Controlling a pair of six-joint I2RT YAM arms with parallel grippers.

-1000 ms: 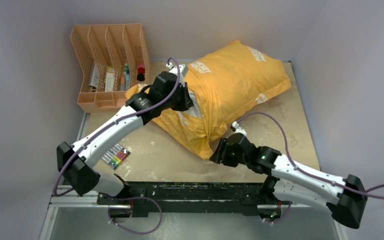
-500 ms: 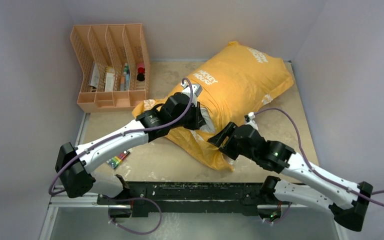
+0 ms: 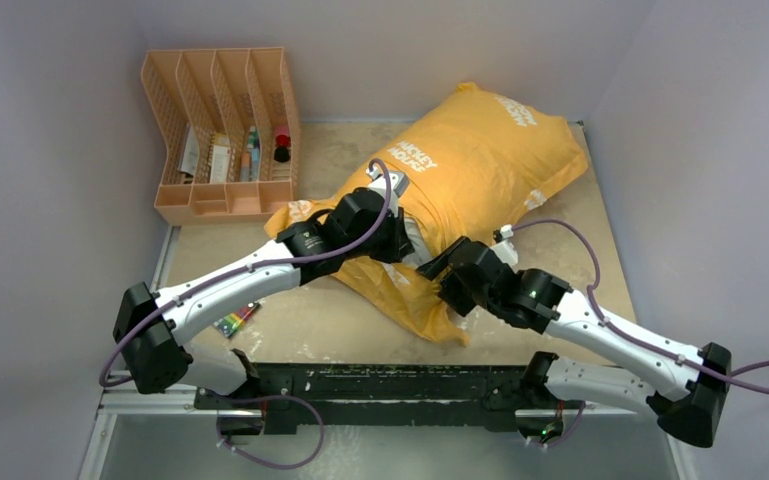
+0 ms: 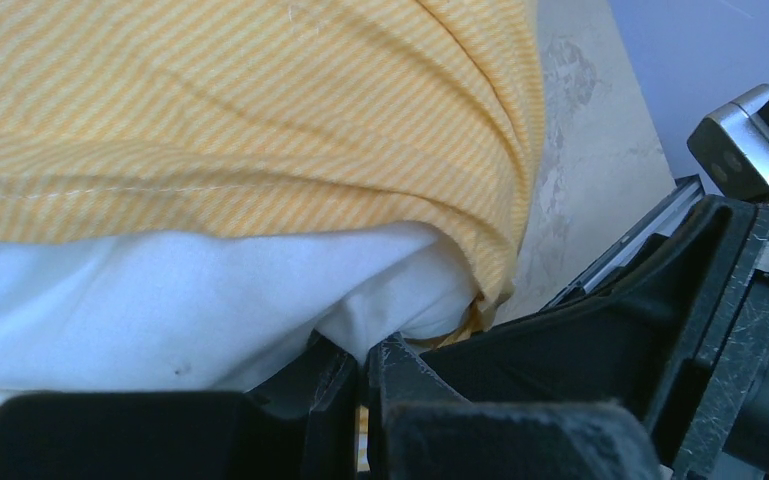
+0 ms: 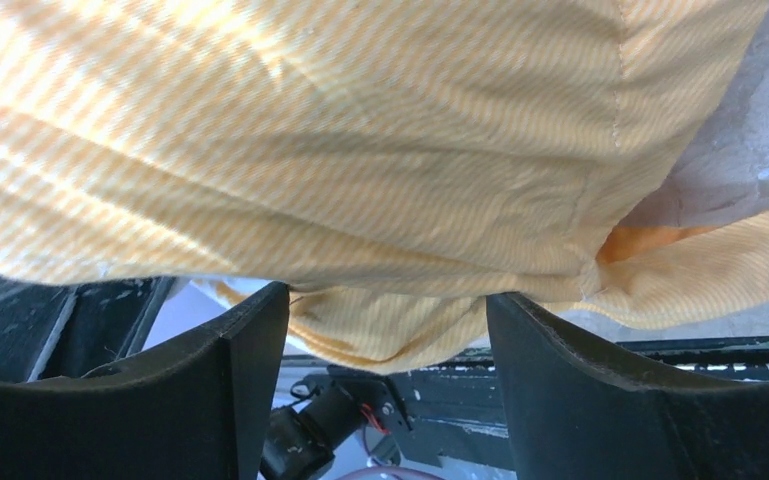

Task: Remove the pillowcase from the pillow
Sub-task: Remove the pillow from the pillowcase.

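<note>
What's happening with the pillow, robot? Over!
Left gripper fingers shut on the pillow at the opening. Right gripper fingers open around a pillowcase fold. Pillowcase mostly on. Organizer well aside.

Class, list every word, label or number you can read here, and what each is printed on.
"MICKEY MOUSE": white letters on the pillowcase, top view.
Second white print near its far end: too blurred to read.
Labels on items in the orange organizer: too small to read.
Marker pack: nothing legible.
Wrist views: no text.
</note>
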